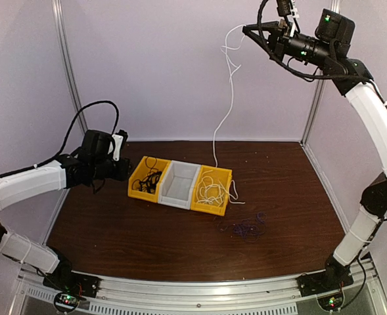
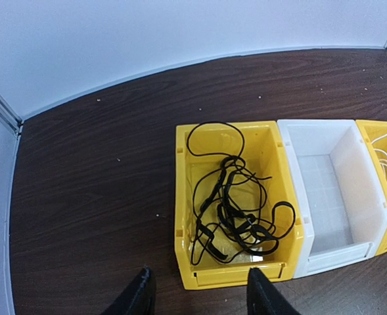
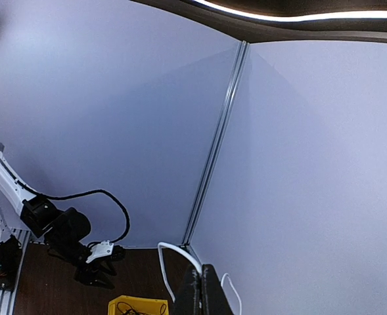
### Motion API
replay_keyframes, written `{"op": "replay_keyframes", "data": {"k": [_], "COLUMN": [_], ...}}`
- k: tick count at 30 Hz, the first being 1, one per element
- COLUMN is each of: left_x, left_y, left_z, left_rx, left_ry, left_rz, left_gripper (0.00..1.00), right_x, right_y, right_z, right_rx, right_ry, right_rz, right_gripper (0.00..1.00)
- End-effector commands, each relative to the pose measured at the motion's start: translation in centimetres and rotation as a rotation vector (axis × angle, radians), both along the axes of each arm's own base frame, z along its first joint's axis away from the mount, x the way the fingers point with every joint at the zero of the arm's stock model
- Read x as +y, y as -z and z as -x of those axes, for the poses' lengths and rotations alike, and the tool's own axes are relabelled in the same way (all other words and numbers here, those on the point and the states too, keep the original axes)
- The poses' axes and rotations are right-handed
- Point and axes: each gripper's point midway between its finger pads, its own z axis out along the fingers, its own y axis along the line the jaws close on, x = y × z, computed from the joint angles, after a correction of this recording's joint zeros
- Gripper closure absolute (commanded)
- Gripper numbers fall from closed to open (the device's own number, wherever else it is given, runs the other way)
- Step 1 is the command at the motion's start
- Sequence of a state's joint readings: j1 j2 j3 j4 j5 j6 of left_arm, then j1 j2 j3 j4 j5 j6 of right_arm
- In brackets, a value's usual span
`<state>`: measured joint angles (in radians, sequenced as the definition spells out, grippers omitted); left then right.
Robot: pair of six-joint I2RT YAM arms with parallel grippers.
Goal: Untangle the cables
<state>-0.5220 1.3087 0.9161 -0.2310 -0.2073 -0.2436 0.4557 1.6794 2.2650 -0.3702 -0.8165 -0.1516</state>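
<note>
Step in hand, as I judge it: drawing the white cable (image 1: pixel 225 111) up and out of its heap. The right pincer (image 1: pixel 248 29) is raised high near the back wall. From it the cord hangs in a long, loosely kinked line down into the right yellow bin (image 1: pixel 209 210), where the rest lies coiled, with one loop spilling over the rim onto the table (image 1: pixel 114 223). To do this well, I would raise slowly and watch the coil. If the whole bundle lifts as one lump, or the light bin tips, stop and have the other arm pin the coil or the bin before pulling further. The cord is thin and may slip through the pads, so pull straight along the hanging line, not sideways. Right pincer: jaws pressed together, clamped on the white cable; the wrist view shows the cord arching out just beside the closed fingers (image 3: pixel 203 295). Left pincer (image 2: pixel 201 289): jaws apart, nothing between them, touching nothing. It hovers just short of the left yellow bin (image 2: pixel 183 216), which holds the tangled black cables (image 2: pixel 229 210). The white bin (image 2: pixel 292 190) between the two yellow ones has no cable in it. A dark purplish cable (image 1: pixel 246 228) lies loose on the table, near the right bin's front.
</note>
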Motion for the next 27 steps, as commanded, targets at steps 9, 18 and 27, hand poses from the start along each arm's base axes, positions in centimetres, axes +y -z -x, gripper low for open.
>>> {"op": "replay_keyframes", "data": {"k": [9, 18, 27], "left_x": [-0.3, -0.3, -0.3], "left_y": [0.0, 0.0, -1.1], "left_z": [-0.7, -0.6, -0.2], "left_rx": [-0.019, -0.017, -0.039], "left_ry": [0.006, 0.009, 0.018], "left_rz": [0.018, 0.020, 0.041], "left_gripper": [0.51, 0.52, 0.51], "right_x": [1.5, 2.8, 3.6], "right_y": [-2.1, 0.5, 7.1], "right_z": [4.4, -0.1, -4.3], "right_rx": [-0.077, -0.085, -0.016], "right_ry": [-0.235, -0.093, 0.004], "right_rz": [-0.029, 0.026, 0.140], "right_gripper": [1.00, 1.00, 1.00]}}
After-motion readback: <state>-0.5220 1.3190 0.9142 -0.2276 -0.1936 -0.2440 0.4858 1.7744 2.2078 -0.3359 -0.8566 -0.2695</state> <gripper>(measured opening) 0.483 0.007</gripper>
